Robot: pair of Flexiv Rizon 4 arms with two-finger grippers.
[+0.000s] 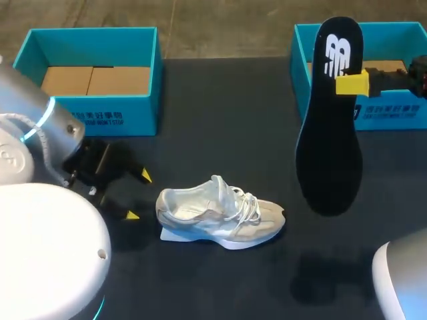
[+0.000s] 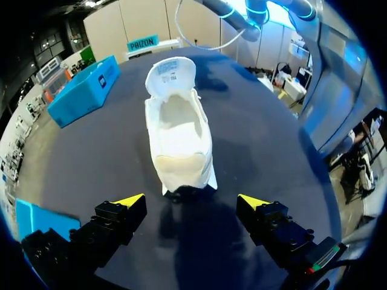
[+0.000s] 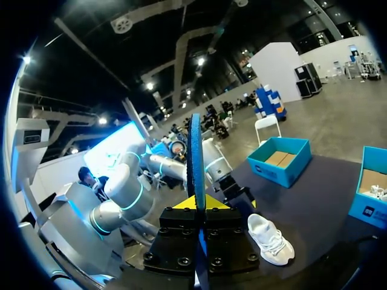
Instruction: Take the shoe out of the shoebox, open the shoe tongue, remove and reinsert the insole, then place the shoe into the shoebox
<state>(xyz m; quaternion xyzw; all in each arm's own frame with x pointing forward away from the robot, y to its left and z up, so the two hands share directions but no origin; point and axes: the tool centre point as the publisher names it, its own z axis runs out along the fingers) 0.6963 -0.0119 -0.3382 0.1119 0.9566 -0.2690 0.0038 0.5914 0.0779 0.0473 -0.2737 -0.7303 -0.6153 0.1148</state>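
Head view: a white shoe (image 1: 220,213) stands on its sole on the dark table (image 1: 220,113), outside the left shoebox (image 1: 100,117) and the right shoebox (image 1: 393,113). The right gripper (image 1: 351,83) pinches a black insole (image 1: 330,147) near its upper end, dangling it well apart from the shoe. The left gripper (image 1: 137,195) is spread wide just beside the heel, holding nothing.

Left wrist view: the shoe (image 2: 178,136) lies ahead of the wide gripper (image 2: 190,202), heel nearest, untouched. Unsteadied, it would likely slide or tip when the insole pushes in.

Right wrist view: the insole (image 3: 195,151) stands edge-on, clamped in the gripper (image 3: 198,202), with the shoe (image 3: 270,238) well below. The long free end may swing or buckle and miss the opening.
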